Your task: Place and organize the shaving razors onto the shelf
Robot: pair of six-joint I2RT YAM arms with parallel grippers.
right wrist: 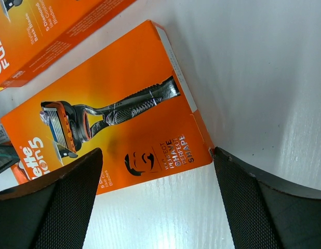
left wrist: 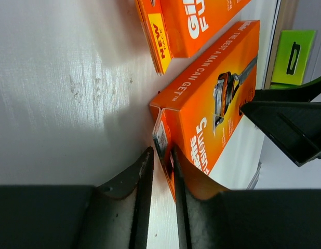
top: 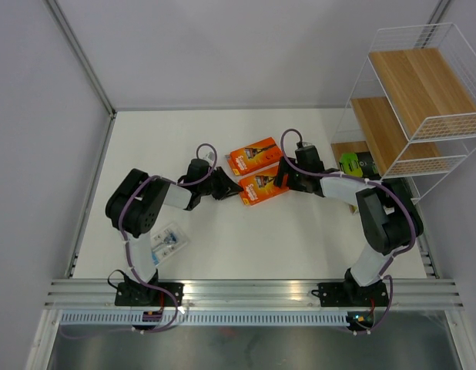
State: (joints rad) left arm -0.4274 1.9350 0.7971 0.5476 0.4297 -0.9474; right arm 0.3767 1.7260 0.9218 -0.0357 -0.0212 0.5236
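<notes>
L pincer [left wrist: 161, 151]: fingers nearly together, only a narrow slot btwn them. The barcode end of the near orange pack [left wrist: 212, 114] sits in that slot. It touches one finger, and a sliver of white table [left wrist: 72, 104] shows btwn the pack and the other finger. Can't tell if it's actually clamped. The rest of the pack lies flat on the table, running ahead of the tips and angled off to one side.

R pincer [right wrist: 156, 153]: wide open, fingers well apart. It faces the same pack from the opposite end. The pack's corner w/ the small printed text lies btwn the spread fingers, just beside one fingertip; contact there is unclear. The razor picture on the pack's face points away from this pincer.

In the top view the two pincers face each other w/ the near orange pack btwn them.

Far orange pack [top: 253, 156]: flat on the table just beyond the near one, on the side away from the arm bases. The two are roughly parallel w/ a slim gap, and neither pincer is on it.

Black/lime pack [top: 357, 164]: behind the R pincer, on its wrist side, at the foot of the shelf [top: 423, 116] by the lowest wood tier. Can't tell if it rests on the tier or the table.

Clear blister pack [top: 167, 240] w/ blue card: well behind the L pincer, flat on the table next to the L arm's lower link.
</notes>
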